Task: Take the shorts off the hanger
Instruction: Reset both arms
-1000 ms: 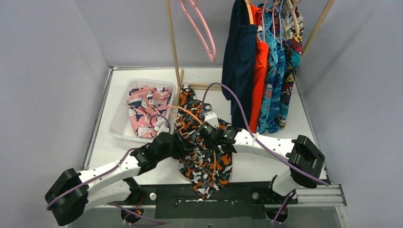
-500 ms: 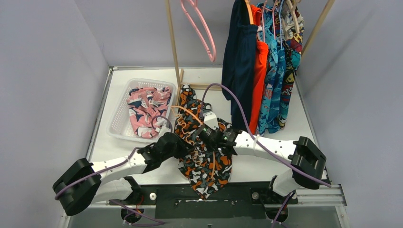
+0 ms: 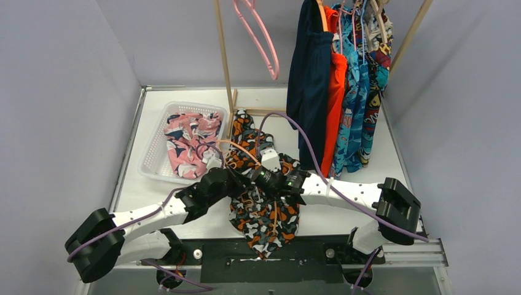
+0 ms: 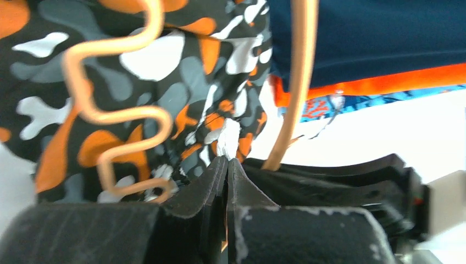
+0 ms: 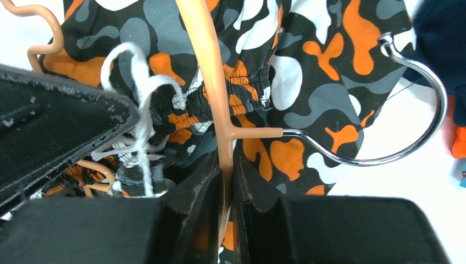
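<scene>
Seen from above, the black, orange and white camouflage shorts point(image 3: 265, 216) lie on the table point(image 3: 141, 190) between the two arms. The wrist cameras show the grips this view hides. The right gripper point(image 5: 224, 165) pinches the stem of the peach hanger point(image 5: 206, 66) below its metal hook point(image 5: 384, 39). The left gripper point(image 4: 227, 162) is pressed together against the shorts, a white scrap at its tips. Whether fabric is caught cannot be told.

Left gripper point(image 4: 226, 160): jaws pressed together, a white scrap right at their tips, against the black shorts point(image 4: 181, 82) with orange-white print. The wavy peach hanger point(image 4: 112, 115) lies across that print. Navy shorts point(image 4: 373, 38) fill the upper right, with an orange-red strip point(image 4: 384, 82) beneath.
</scene>
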